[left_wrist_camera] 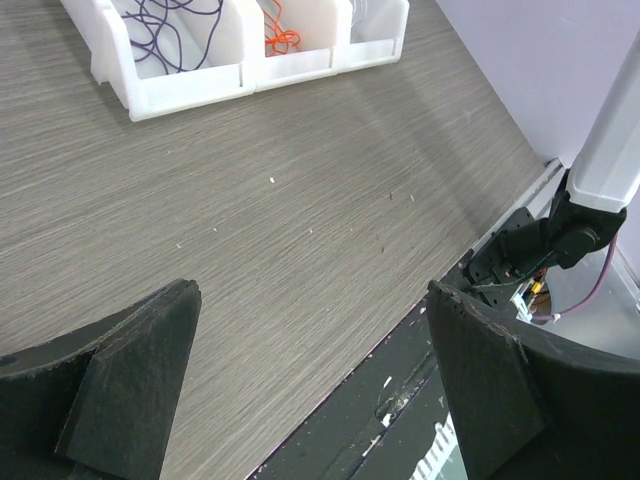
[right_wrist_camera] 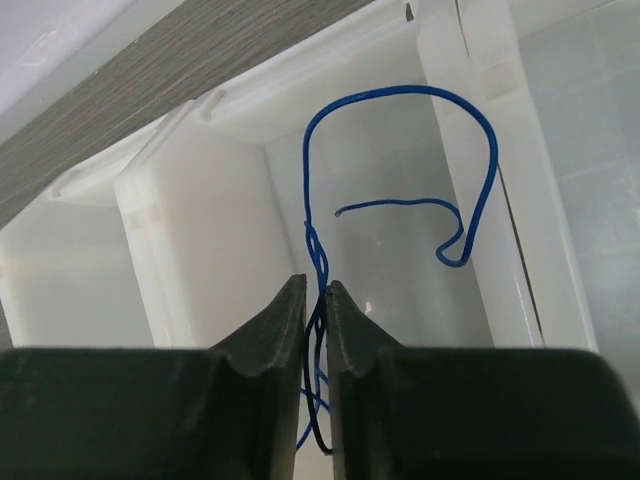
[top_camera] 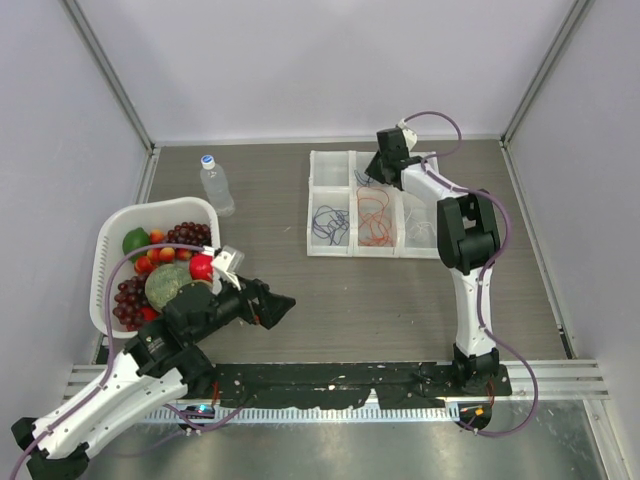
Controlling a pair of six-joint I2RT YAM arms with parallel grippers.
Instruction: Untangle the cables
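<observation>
Blue cable (right_wrist_camera: 318,255) rises between the pads of my right gripper (right_wrist_camera: 316,285), whose jaws stand a narrow slit apart, pinching it; its loop curls above a white tray compartment. From above, the right gripper (top_camera: 378,172) hangs over the back of the white tray (top_camera: 330,250). Purple cables (top_camera: 330,222) lie in the left front compartment and orange cables (top_camera: 373,218) in the middle one. My left gripper (top_camera: 285,305) hovers well above the table near the front, open and holding nothing. Its wrist view shows the left gripper (left_wrist_camera: 312,290), the purple cables (left_wrist_camera: 170,25) and orange cables (left_wrist_camera: 280,40).
A white basket (top_camera: 110,250) of fruit sits at the left, partly under my left arm. A water bottle (top_camera: 216,185) stands behind it. A black rail (top_camera: 330,385) runs along the table's front edge. Grey walls close in the sides and back.
</observation>
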